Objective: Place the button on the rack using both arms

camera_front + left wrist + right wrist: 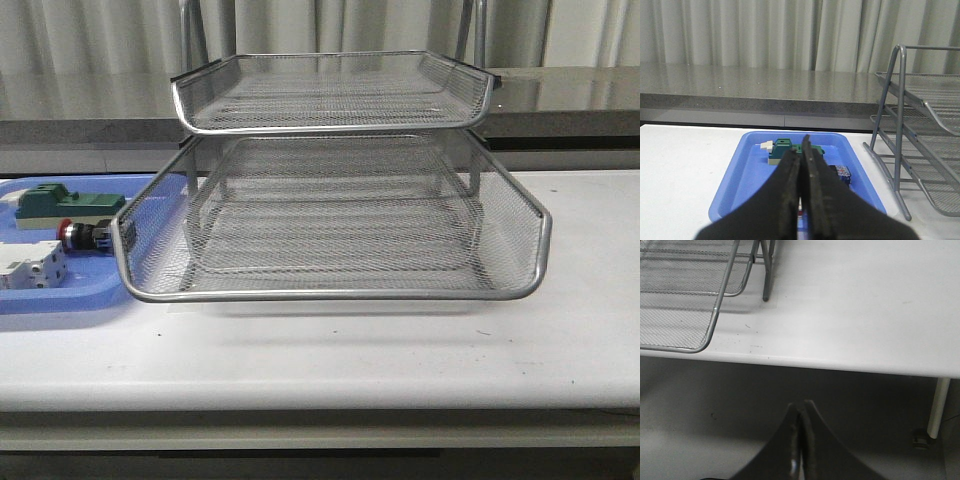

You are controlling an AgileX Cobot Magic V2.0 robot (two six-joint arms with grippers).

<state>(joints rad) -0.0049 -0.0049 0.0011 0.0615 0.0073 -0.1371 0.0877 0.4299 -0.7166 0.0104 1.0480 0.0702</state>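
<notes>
Rack (330,200) of silver wire mesh, tiered, standing mid-bench on the white bench (400,350); lower sliding tray pulled forward toward the front edge, upper tray set further back above it, both trays bare of parts. Metal frame uprights rising behind the upper tray.

Button (82,235), a small push-button switch with red mushroom cap, silver collar and dark body, lying on its side in the flat blue plastic tray (60,295) at the left end of the bench, just beside the rack's lower tray, cap pointing away from the rack. Green-topped block (68,205) behind it in the same tray; white circuit breaker (32,268) in front of it, near the tray's front rim.

Left hand (801,170) clenched, black fingers pressed together with nothing between them, hovering in front of the blue tray, apart from the parts. Blue rear block of the button peeking out just past the fingers in the left wrist view, the rest hidden behind them.

Right hand (801,440) likewise clenched and grasping nothing, held off the front edge of the bench over the grey floor (700,405), well apart from the rack's corner.
</notes>
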